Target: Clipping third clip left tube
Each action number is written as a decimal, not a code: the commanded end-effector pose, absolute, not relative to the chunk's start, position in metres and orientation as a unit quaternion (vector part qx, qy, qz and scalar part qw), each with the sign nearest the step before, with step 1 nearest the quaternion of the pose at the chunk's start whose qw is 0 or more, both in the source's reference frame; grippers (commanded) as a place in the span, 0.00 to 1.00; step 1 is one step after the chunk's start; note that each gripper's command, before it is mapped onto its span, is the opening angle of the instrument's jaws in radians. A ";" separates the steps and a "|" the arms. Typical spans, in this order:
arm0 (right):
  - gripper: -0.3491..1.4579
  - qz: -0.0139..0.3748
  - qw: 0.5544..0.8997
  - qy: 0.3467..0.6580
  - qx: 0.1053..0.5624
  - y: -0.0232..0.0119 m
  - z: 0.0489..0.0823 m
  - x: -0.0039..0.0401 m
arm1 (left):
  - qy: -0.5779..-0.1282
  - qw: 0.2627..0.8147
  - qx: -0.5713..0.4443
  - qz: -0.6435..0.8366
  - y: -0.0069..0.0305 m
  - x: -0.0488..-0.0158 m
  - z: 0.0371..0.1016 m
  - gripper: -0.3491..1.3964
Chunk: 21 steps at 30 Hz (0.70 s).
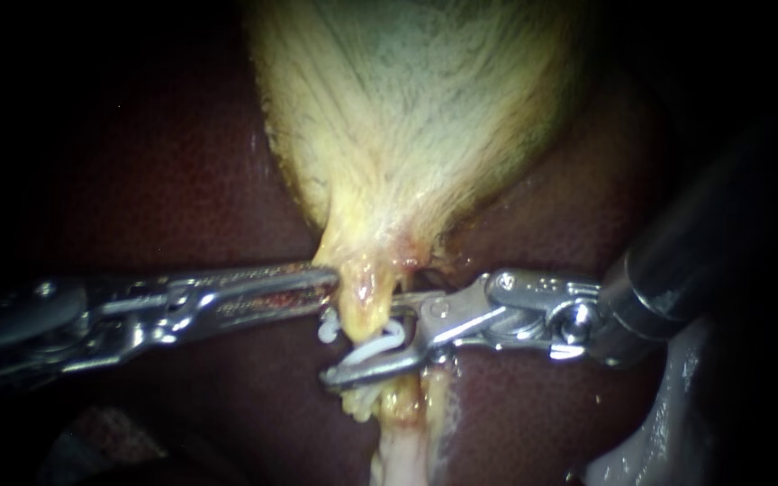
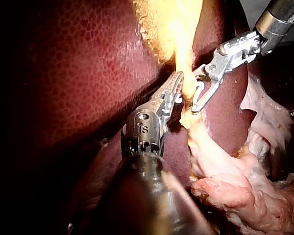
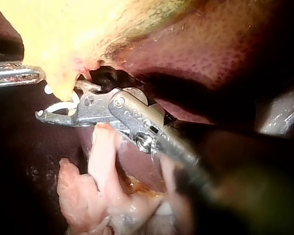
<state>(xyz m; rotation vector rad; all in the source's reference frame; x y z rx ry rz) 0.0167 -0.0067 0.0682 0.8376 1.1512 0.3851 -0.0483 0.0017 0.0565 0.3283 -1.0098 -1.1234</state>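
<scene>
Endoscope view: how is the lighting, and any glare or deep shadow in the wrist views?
Endoscope view: light pools on the gallbladder, the left instrument and the right instrument glint. Left wrist view: liver glistens, its shaft dark. Right wrist view: gallbladder overexposed beside the clip in the right instrument's jaws.

Gallbladder: cut off by the endoscope view's top edge.
Liver: sinks into black at both sides of the endoscope view.
Left instrument: shaft dark and blurred toward the edge; its tip meets the tube, the contact itself hidden.
Right instrument: far jaw passes behind the tube; shaft blurred in its own wrist view.
Clip: held in those jaws, only part of its white loop showing.
Pale tissue: cut off at the bottom edge.
</scene>
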 end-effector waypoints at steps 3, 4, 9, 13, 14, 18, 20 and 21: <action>0.33 0.175 0.740 0.525 0.382 -0.0066 0.0683 0.0167 | -0.456 0.716 0.148 -0.507 0.0017 -0.0483 0.0565 0.19; 0.30 0.175 0.740 0.525 0.382 -0.0066 0.0683 0.0167 | -0.456 0.716 0.148 -0.507 0.0017 -0.0483 0.0565 0.19; 0.00 0.186 0.743 0.526 0.370 -0.0063 0.0684 0.0166 | -0.456 0.716 0.148 -0.508 0.0017 -0.0483 0.0565 0.19; 0.00 0.190 0.744 0.525 0.367 -0.0058 0.0687 0.0166 | -0.456 0.716 0.148 -0.508 0.0017 -0.0483 0.0565 0.19; 0.00 0.191 0.744 0.525 0.367 -0.0057 0.0688 0.0166 | -0.456 0.716 0.148 -0.508 0.0017 -0.0483 0.0565 0.19; 0.00 0.191 0.744 0.525 0.366 -0.0056 0.0692 0.0165 | -0.456 0.716 0.148 -0.508 0.0017 -0.0483 0.0564 0.19; 0.00 0.191 0.744 0.525 0.366 -0.0057 0.0692 0.0165 | -0.456 0.716 0.148 -0.508 0.0017 -0.0483 0.0564 0.19; 0.00 0.190 0.745 0.524 0.366 -0.0058 0.0693 0.0165 | -0.456 0.716 0.148 -0.508 0.0017 -0.0483 0.0564 0.19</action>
